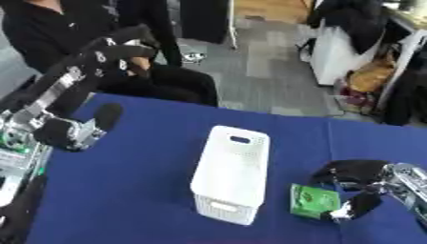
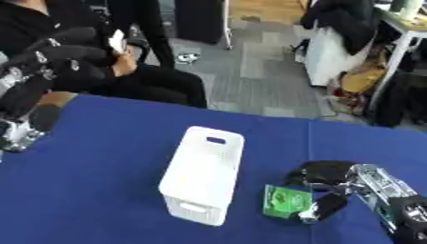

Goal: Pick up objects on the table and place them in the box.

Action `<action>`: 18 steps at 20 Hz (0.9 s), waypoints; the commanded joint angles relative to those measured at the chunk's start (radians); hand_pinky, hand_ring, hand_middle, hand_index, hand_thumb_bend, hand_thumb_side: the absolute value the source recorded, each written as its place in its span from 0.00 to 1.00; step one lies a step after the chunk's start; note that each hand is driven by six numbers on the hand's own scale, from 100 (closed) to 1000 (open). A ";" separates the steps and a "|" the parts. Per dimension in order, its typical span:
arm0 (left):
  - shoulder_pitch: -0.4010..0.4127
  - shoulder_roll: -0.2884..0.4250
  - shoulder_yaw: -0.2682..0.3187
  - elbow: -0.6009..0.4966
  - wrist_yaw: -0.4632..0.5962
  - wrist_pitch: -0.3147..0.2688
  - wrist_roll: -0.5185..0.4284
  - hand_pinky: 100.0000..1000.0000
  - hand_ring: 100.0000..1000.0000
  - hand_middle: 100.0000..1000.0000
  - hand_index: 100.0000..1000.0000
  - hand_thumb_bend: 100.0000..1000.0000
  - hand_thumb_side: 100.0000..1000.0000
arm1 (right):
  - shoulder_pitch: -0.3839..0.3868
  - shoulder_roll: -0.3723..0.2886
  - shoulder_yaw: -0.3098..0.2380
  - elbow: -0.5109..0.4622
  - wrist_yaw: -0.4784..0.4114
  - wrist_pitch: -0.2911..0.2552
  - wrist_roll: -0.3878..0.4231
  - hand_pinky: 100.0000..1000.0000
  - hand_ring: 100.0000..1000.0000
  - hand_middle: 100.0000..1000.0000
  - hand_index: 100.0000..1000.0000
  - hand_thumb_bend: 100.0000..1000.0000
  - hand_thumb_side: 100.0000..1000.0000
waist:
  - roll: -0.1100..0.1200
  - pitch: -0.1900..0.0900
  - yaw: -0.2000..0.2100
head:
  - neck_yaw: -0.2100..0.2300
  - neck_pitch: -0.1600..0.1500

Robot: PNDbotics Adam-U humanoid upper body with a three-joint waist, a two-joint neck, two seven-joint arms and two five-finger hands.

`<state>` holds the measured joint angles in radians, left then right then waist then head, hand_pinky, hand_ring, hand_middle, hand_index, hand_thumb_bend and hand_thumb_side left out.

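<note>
Packet: green, flat, lower right of frame (image 1: 314,200), just right of the box and low against the blue table (image 1: 125,190). Print on it not readable.
Right hand: (image 1: 354,183) enters from lower right; fingers spread above the packet's top edge, thumb by its lower right corner, so it is open around the packet.
Box: white, perforated walls, slot handle at the far end (image 1: 231,171), centre of frame, long axis running away from the camera. It looks open side up.
Left hand: (image 1: 113,52) raised in upper left of frame, well apart from box and packet, fingers extended, holding nothing.
Step (judged): packet not yet gripped; it still lies on the table.
Next move (judged): grip the packet, raise it above the box rim, carry it left over the box, release.
Hidden: packet's right edge behind the fingers; right forearm cut by frame edge; other objects on the table not seen.
</note>
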<state>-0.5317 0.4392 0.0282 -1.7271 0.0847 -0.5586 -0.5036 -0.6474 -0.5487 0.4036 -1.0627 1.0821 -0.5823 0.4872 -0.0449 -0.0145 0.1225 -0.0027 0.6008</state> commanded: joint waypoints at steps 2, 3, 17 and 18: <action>-0.015 0.012 0.003 -0.008 -0.002 -0.005 -0.005 0.67 0.89 0.97 0.92 0.00 0.64 | -0.003 0.013 -0.035 0.032 0.049 0.023 -0.047 0.99 0.93 0.92 0.98 0.42 1.00 | 0.006 -0.011 0.000 | 0.005 -0.003; -0.015 0.012 0.003 -0.008 -0.002 -0.005 -0.005 0.67 0.89 0.97 0.92 0.00 0.64 | 0.000 0.020 -0.043 0.044 0.063 0.031 -0.060 0.99 0.93 0.92 0.98 0.42 1.00 | 0.007 -0.011 0.000 | 0.005 -0.003; -0.015 0.010 0.003 -0.009 -0.002 -0.005 -0.006 0.67 0.89 0.97 0.92 0.00 0.64 | -0.010 0.096 -0.089 0.157 0.199 0.045 -0.185 0.97 0.90 0.87 0.97 0.45 1.00 | 0.009 -0.009 0.000 | 0.001 -0.007; -0.015 0.009 0.003 -0.009 -0.002 -0.005 -0.006 0.67 0.89 0.97 0.92 0.00 0.64 | -0.011 0.099 -0.091 0.165 0.209 0.042 -0.186 0.97 0.90 0.86 0.98 0.46 1.00 | 0.009 -0.008 0.000 | 0.000 -0.007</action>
<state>-0.5317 0.4392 0.0282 -1.7270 0.0847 -0.5600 -0.5057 -0.6494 -0.4499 0.3139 -0.9148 1.2700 -0.5392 0.3048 -0.0406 -0.0151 0.1215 -0.0001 0.6008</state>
